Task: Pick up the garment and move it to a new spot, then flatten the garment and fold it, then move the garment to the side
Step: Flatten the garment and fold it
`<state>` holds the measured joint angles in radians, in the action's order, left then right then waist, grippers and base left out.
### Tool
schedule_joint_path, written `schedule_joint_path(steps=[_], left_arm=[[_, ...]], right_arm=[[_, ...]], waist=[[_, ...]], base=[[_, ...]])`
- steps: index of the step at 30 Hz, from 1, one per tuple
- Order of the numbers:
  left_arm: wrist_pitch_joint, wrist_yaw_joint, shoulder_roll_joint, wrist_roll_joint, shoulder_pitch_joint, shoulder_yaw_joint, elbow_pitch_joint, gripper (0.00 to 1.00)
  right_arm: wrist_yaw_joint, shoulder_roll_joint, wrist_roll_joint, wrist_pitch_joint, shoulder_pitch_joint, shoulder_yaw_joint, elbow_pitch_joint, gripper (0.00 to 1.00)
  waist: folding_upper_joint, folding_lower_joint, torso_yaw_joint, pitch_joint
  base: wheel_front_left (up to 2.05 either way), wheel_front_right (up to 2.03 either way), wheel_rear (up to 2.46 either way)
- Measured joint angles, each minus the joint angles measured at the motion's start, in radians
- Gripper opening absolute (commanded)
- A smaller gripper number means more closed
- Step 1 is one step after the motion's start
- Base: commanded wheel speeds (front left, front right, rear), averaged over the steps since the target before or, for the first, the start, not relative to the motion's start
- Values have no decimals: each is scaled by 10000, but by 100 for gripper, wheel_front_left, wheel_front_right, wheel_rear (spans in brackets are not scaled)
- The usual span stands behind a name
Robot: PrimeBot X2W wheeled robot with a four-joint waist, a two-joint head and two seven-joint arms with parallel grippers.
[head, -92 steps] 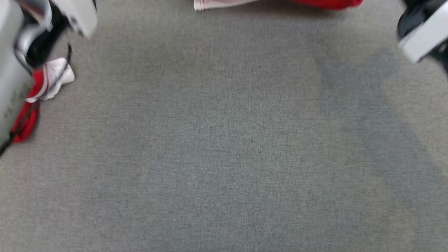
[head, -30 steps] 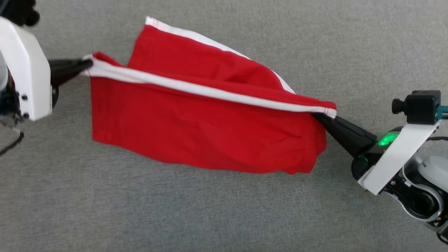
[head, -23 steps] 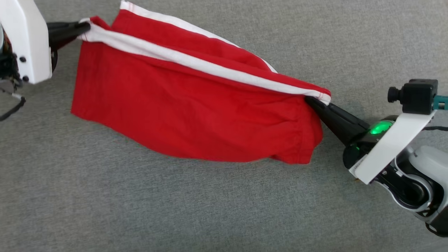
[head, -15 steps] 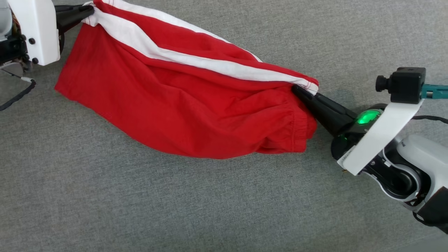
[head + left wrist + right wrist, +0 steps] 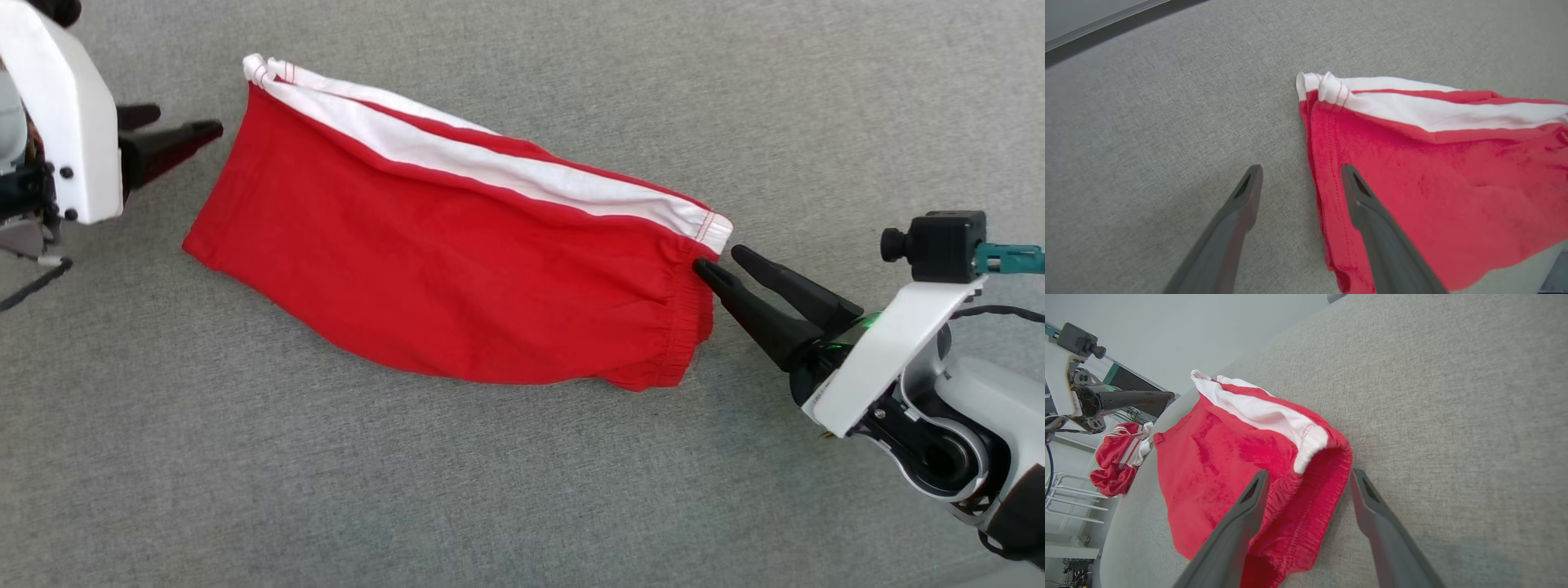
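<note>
Head view, item count:
- One garment (image 5: 457,269), red with a white band, lies on the grey woven surface (image 5: 490,490), running from 10 o'clock to 3 o'clock.
- Two grippers: left gripper (image 5: 186,119) at 9 o'clock and right gripper (image 5: 718,259) at 3 o'clock. Both are spread and grip nothing.

Right wrist view, past the surface edge: one red-and-white cloth bundle (image 5: 1118,457), one white wire rack (image 5: 1069,498) and a pale wall (image 5: 1188,318).

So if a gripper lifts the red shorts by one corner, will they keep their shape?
Probably not: the red shorts lie limp and wrinkled, so would likely droop. The cloth looks thin, so probably light. Pushed over the grey surface, they may bunch.
</note>
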<state>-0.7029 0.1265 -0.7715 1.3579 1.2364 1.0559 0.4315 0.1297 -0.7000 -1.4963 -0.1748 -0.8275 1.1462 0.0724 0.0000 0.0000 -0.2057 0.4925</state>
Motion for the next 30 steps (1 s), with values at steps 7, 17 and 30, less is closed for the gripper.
schedule_joint_path(steps=[7,17,30], left_arm=[[-244,4,-79,332,-508,211,-115,100],[-892,15,12,1110,-527,144,-113,100],[-596,31,81,1338,-1205,198,-105,0]], right_arm=[[0,-228,-94,-299,207,-121,-334,100],[0,-493,86,-721,392,-593,-552,100],[0,-732,98,-823,1068,-999,-290,100]], waist=[[0,0,-314,38],[0,0,-854,305],[0,0,-358,-313]], base=[[0,0,0],[0,0,0],[0,0,0]])
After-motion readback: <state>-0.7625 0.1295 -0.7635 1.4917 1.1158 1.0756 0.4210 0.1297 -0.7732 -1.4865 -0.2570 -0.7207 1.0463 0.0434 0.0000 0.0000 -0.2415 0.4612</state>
